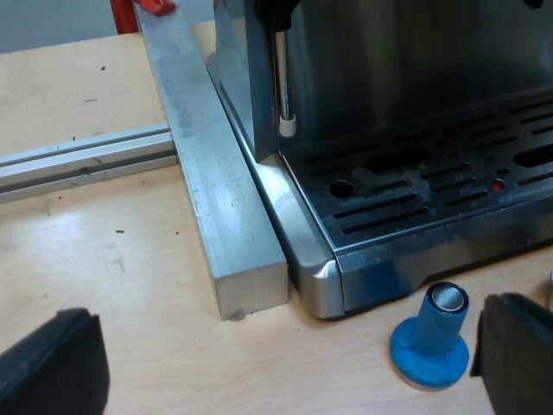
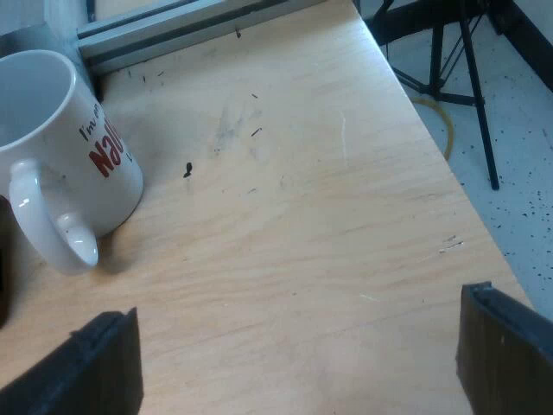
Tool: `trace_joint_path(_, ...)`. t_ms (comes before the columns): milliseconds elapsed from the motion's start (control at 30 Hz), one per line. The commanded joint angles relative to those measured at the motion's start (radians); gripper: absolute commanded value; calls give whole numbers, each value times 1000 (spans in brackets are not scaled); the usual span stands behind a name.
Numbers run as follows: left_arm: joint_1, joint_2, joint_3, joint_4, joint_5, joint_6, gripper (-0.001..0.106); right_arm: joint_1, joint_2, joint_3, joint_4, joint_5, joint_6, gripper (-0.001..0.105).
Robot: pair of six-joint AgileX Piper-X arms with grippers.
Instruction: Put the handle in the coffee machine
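The espresso machine (image 1: 406, 95) stands on the wooden table with its slotted metal drip tray (image 1: 432, 194) facing me and a thin steam wand (image 1: 282, 82) hanging over the tray's corner. A blue tamper (image 1: 434, 335) stands upright on the table just before the tray, close to one finger of my left gripper (image 1: 285, 367). That gripper is open, low over the table, with nothing between its fingers. My right gripper (image 2: 298, 359) is open over bare wood, empty. A white mug (image 2: 60, 160) with red lettering stands upright a short way beyond one of its fingers.
A square aluminium bar (image 1: 207, 164) lies along the machine's side, and a second rail (image 1: 86, 160) meets it. Another rail (image 2: 173, 26) runs beyond the mug. The table edge (image 2: 441, 164) drops to the floor, where a black stand's legs (image 2: 471, 69) rest.
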Motion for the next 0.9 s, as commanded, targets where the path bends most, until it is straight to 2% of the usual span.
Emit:
trace_joint_path(33, -5, -133, 0, -13, -13, -10, 88, -1, -43, -6, -13, 4, 0, 75)
trace_joint_path(200, -5, -133, 0, -13, -11, -26, 88, -1, -43, -6, -13, -3, -6, 75)
trace_joint_path(367, -5, -133, -2, -13, 4, -26, 88, -1, -33, -25, 24, -3, -52, 75)
trace_joint_path(433, -5, -120, -41, 13, 29, -52, 88, -1, -12, -53, 48, -15, -75, 75)
trace_joint_path(600, -5, -88, -83, 56, 36, -52, 88, -1, 68, -130, 77, -44, -125, 73)
trace_joint_path(700, -5, -49, -108, 56, 63, -57, 88, -1, 136, -177, 92, -79, -126, 71)
trace_joint_path(767, -24, -26, -116, 54, 87, -69, 88, -1, 188, -206, 100, -136, -126, 71)
trace_joint_path(900, -76, 15, -140, 56, 97, -69, 88, 11, 259, -248, 112, -159, -126, 71)
